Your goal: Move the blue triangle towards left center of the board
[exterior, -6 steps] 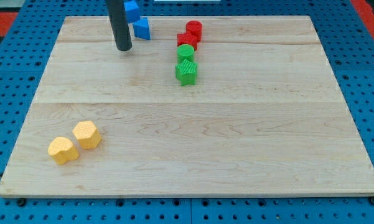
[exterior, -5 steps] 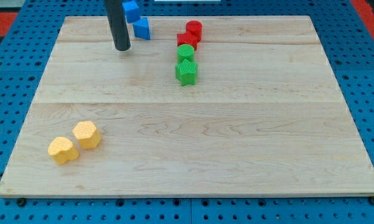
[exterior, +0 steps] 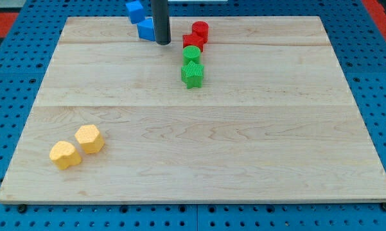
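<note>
The blue triangle (exterior: 145,29) lies near the board's top edge, left of centre. A second blue block (exterior: 135,10) sits just above it, past the board's top edge. My tip (exterior: 163,42) is right next to the blue triangle on its right side, and the rod hides the triangle's right edge. Whether the tip touches the triangle cannot be told.
A red cylinder (exterior: 200,30) and a red block (exterior: 191,41) stand right of my tip. Below them are a green cylinder (exterior: 191,54) and a green star-like block (exterior: 192,74). Two yellow blocks (exterior: 89,138) (exterior: 64,154) lie at the lower left of the wooden board (exterior: 244,147).
My tip has moved from the left of the blue triangle to its right side. No block has visibly moved.
</note>
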Robot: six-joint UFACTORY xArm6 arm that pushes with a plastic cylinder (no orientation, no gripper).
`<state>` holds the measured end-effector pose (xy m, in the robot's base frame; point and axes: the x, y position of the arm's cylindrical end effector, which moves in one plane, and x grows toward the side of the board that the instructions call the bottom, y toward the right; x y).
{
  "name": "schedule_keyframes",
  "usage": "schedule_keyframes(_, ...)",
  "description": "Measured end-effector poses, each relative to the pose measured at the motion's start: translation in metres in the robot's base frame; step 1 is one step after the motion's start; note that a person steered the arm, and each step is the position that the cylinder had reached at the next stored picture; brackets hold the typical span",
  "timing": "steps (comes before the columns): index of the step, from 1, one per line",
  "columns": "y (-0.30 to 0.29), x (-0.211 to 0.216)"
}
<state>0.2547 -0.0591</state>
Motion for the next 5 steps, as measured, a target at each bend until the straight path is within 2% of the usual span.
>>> schedule_keyframes(1, 0.004, -0.032)
schedule_keyframes(2, -0.038, -0.043)
schedule_keyframes(3, -0.065, -0.028)
schedule_keyframes(4, -0.077, 0.026)
schedule_keyframes(5, -0.085, 0.059)
